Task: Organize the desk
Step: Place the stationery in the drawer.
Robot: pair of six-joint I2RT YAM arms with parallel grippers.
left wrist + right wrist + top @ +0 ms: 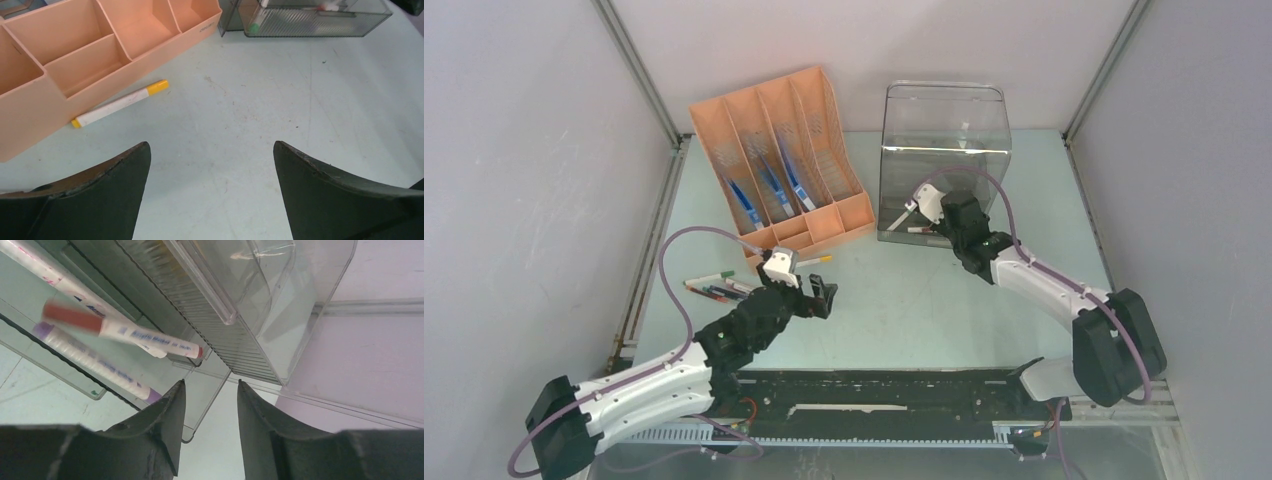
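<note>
Hovering at front tray of clear organizer (944, 130), right gripper (210, 385) is seen with jaws parted, nothing between. Red-capped marker (125, 332) is blurred over tray, judged bound for storage beside purple-capped marker (90, 360). Left gripper (211, 144) is held spread wide above desk (984, 300), which lies under both arms. Yellow-capped marker (120, 103) lies ahead, just beside orange organizer (75, 60): likely next pick. Whether red marker touches tray cannot be told. Orange organizer is cut off in left wrist view.

Left arm (674, 375) stretches from lower left toward centre, left gripper (210, 150) spread wide; right arm (1044, 280) reaches from lower right toward upper centre, right gripper (209, 385) narrowly parted.
</note>
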